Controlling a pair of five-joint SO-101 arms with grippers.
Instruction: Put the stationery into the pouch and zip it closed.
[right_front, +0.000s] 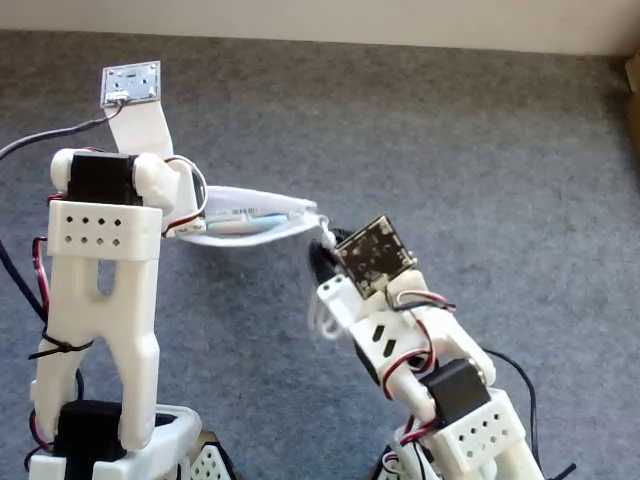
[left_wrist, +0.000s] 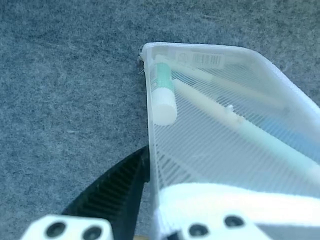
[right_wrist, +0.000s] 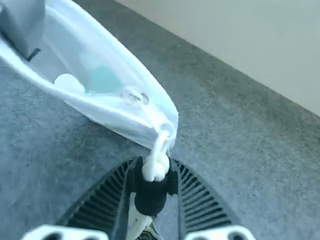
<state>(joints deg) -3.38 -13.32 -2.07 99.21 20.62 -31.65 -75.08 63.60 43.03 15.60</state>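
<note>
— Right pincer (right_wrist: 152, 173) is clenched on the zip pull (right_wrist: 160, 143). Left pincer (left_wrist: 151, 200) grasps the pouch (left_wrist: 220, 155) end, held between both arms.
— Contents?
— Green-white glue stick (left_wrist: 162, 92) and pens (left_wrist: 240, 127), visible through see-through ribbed plastic.

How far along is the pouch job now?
Done: a green-and-white glue stick and a pale pen lie inside the translucent white mesh pouch. In hand: left gripper clamps one end, right gripper pinches the white zip pull. Left: the mouth gapes open; zip it.

The surface (right_front: 480, 130) is grey and fuzzy like a carpet. The left arm (right_front: 100, 300) and right arm (right_front: 455, 400) stand at its near edge.
</note>
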